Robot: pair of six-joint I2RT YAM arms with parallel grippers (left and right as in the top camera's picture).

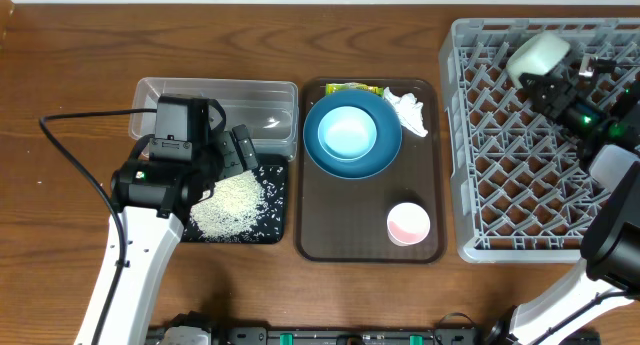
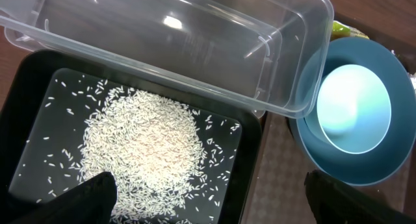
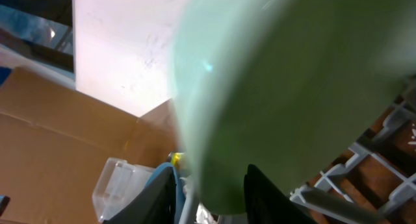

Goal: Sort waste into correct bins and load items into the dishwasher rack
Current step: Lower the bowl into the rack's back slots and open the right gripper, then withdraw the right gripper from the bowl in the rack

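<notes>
Two claws: R claw point(image 1: 549, 81) clamps mint bowl point(image 1: 537, 55) above rack point(image 1: 500, 185), L claw point(image 2: 208, 201) wide open, empty.

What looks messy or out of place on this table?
Mostly tidy. Loose rice is heaped in the black tray, with stray grains scattered around the heap but inside the rim. A crumpled tissue and a snack wrapper lie on the brown tray beside the blue plate.

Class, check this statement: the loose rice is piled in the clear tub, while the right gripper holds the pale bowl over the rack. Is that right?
Not quite. The left wrist view shows the rice piled in the black tray; the clear tub holds none. The right gripper does hold the pale bowl over the rack.
</notes>
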